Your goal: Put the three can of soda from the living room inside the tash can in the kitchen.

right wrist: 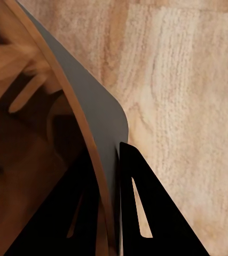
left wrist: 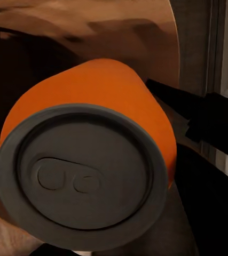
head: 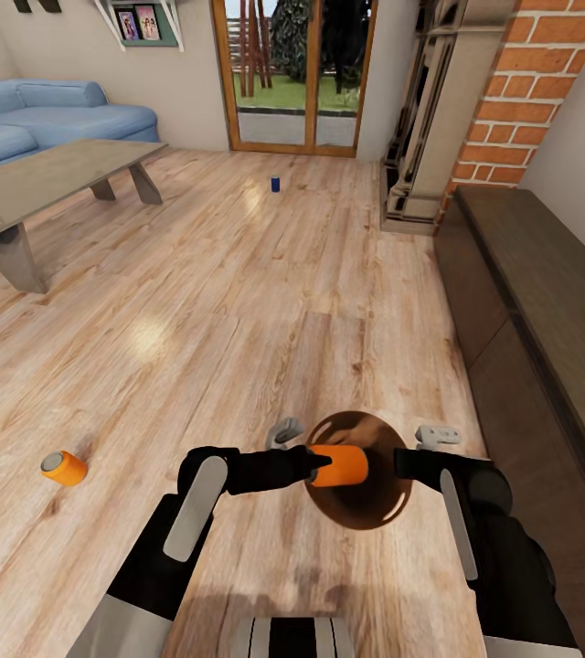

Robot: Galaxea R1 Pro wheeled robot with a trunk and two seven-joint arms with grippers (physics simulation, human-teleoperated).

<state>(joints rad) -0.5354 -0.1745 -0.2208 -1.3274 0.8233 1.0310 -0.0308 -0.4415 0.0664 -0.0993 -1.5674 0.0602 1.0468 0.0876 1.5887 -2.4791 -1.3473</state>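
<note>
Orange soda can (head: 340,465) lies sideways in the left end effector (head: 315,464), above the trash can (head: 370,512) whose rim the right end effector (right wrist: 111,197) pinches. Released crosswise, it could clip the rim and roll away.

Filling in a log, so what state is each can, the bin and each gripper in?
Held orange can: sideways over the bin mouth.
Floor orange can: upright.
Blue can: upright on the floor.
Bin: held up by its rim.
Left gripper: shut on the held can.
Right gripper: shut on the bin rim.
</note>
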